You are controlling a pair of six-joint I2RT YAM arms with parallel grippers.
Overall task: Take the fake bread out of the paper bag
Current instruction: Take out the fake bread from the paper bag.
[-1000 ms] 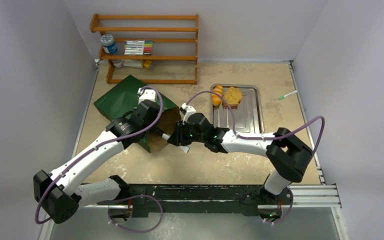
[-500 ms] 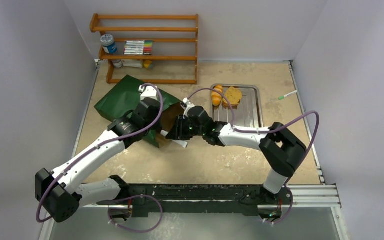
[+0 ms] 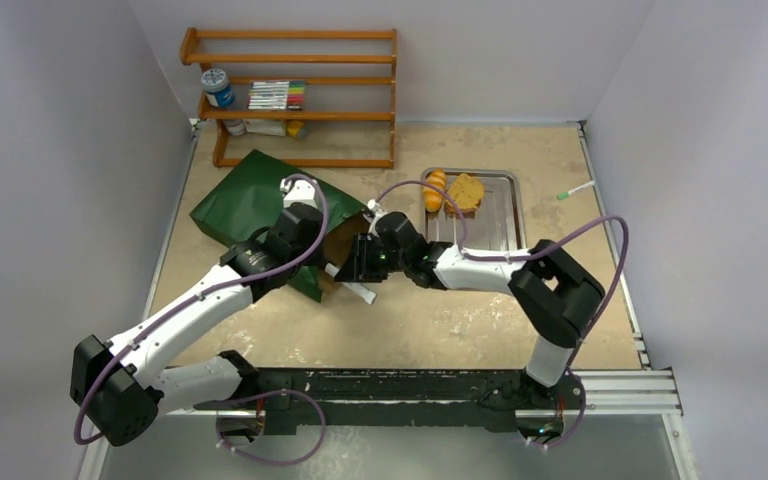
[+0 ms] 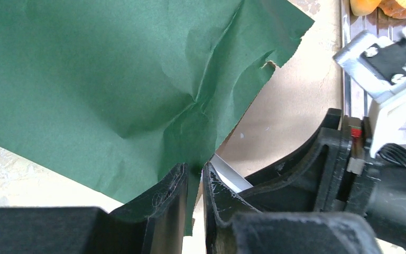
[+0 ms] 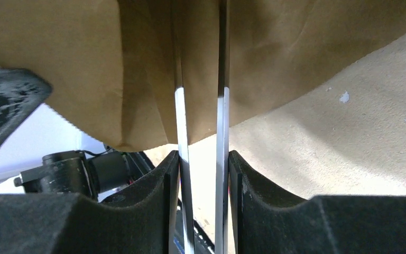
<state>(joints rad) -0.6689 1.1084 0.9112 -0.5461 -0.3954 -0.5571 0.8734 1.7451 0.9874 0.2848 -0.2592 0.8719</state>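
Jaws on the left arm alone are clenched. From above, the left gripper [image 3: 322,268] pins the lip of the paper bag [image 3: 245,200], while the right gripper [image 3: 352,262] has edged closer into the mouth than a second ago, a sign the next piece is being sought. Two fake bread [image 3: 465,192] pieces lie on the metal tray [image 3: 500,235]; any others are apparently inside the bag, unseen. Left wrist: creased matte green paper, torn at its edge, nipped between black fingers. Right wrist: thin shiny metal tongs [image 5: 222,121], held between padded fingers, run into soft brown kraft folds.
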